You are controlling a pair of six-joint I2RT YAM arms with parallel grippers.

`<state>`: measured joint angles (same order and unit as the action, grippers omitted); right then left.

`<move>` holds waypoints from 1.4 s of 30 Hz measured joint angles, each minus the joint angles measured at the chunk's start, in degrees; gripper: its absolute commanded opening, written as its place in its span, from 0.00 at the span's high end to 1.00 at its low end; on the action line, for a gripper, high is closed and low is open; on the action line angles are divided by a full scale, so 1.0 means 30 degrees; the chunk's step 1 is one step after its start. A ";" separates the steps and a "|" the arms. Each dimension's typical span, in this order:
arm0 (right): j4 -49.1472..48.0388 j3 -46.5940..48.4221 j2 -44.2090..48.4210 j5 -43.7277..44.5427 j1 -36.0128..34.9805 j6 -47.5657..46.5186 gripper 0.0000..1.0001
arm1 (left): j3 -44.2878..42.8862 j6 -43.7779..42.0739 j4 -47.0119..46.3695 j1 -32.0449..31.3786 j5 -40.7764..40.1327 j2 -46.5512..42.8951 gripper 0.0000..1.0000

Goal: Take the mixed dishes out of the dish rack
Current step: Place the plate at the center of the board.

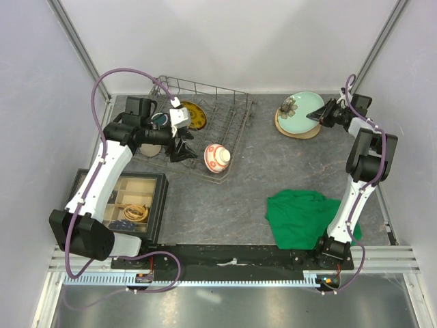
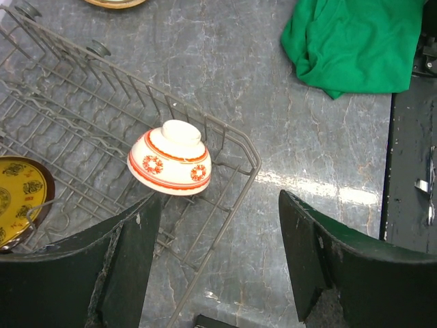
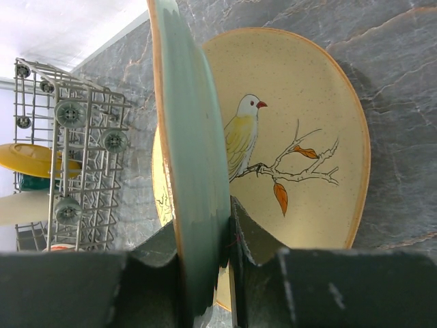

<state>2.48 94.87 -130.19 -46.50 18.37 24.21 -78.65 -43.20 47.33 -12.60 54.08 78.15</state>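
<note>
A grey, marble-veined tabletop is enclosed by pale walls with metal posts rising at the upper corners of the top view. The dish rack is set at the upper centre-left of that view. A black-framed compartment tray is placed at the lower left and a crumpled green cloth at the lower right.

The left arm is stretched up the left side of the view and bent towards the centre over the rack's near edge. The left pincer is held open and empty, pointing mostly sideways. In the left wrist view the small red-and-white bowl is seen upside down in the rack's near right corner, just above the left fingertip. The yellow-patterned plate is kept inside the rack, near its far side.

The right arm is extended up the right edge of the top view. The right pincer is clamped on the rim of the pale mint-green plate. That plate is held tilted over the cream plate, which lies flat on the tabletop at the upper right. Whether the two plates touch cannot be told.
</note>
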 measured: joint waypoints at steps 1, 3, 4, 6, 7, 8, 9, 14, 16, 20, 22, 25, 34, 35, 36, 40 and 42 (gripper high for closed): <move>0.0007 0.0000 -0.0015 0.0000 0.0007 -0.0015 0.90 | 0.0058 0.0000 0.0000 0.0000 0.0000 0.0000 0.24; 0.0044 0.0000 -0.0022 0.0000 0.0029 -0.0051 0.87 | 0.0197 -0.0022 -0.0022 0.0000 0.0000 0.0000 0.24; 0.0051 0.0000 -0.0022 -0.0007 0.0036 -0.0087 0.84 | 0.0240 -0.0029 -0.0022 0.0000 -0.0007 0.0000 0.24; 0.0058 0.0015 -0.0022 -0.0015 0.0066 -0.0160 0.79 | 0.0335 -0.0058 -0.0102 0.0000 0.0000 0.0000 0.24; 0.0066 0.0022 -0.0022 -0.0007 0.0095 -0.0175 0.75 | 0.0372 -0.0066 -0.0117 0.0000 0.0000 0.0000 0.24; 0.0066 0.0022 -0.0022 -0.0007 0.0117 -0.0197 0.73 | 0.0415 -0.0066 -0.0131 0.0000 0.0000 0.0000 0.24; 0.0066 0.0022 -0.0022 -0.0058 0.0131 -0.0189 0.71 | 0.0444 -0.0066 -0.0131 0.0000 0.0000 0.0000 0.24; 0.0058 0.0153 -0.0022 -0.0189 0.0262 -0.0321 0.56 | 0.0590 -0.0087 -0.0248 0.0000 0.0000 -0.0007 0.24; 0.0066 0.0153 -0.0022 -0.0262 0.0328 -0.0401 0.48 | 0.0634 -0.0102 -0.0248 0.0000 0.0000 -0.0007 0.24; 0.0291 0.0182 -0.0022 -0.0262 0.0408 -0.0656 0.39 | 0.0641 -0.0117 -0.0255 0.0000 0.0000 -0.0044 0.24; 0.0517 0.0182 -0.0022 -0.0240 0.0437 -0.0838 0.36 | 0.0641 -0.0124 -0.0255 0.0000 0.0000 -0.0051 0.24; 0.0925 0.0226 -0.0022 -0.0095 0.0444 -0.1253 0.34 | 0.0670 -0.0124 -0.0262 0.0000 0.0000 -0.0066 0.24; 0.2812 0.0452 0.0015 0.1078 0.0444 -0.3198 0.30 | 0.0743 -0.0204 -0.0262 0.0000 -0.0007 -0.0080 0.24; 0.3104 0.0568 0.0051 0.1239 0.0415 -0.3490 0.30 | 0.0743 -0.0226 -0.0255 0.0000 -0.0015 -0.0087 0.24; 0.3322 0.0648 0.0117 0.1428 0.0408 -0.3738 0.30 | 0.0743 -0.0240 -0.0255 0.0000 -0.0015 -0.0087 0.24; 0.4124 0.0750 0.0474 0.2018 0.0423 -0.4539 0.29 | 0.0743 -0.0277 -0.0262 0.0000 -0.0007 -0.0087 0.24; 0.4444 0.0794 0.0656 0.2251 0.0423 -0.4903 0.29 | 0.0743 -0.0284 -0.0255 0.0000 -0.0015 -0.0087 0.24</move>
<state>15.81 97.25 -128.22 -39.75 19.64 9.50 -76.42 -44.05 46.57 -12.60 54.04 77.89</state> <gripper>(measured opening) 0.707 0.757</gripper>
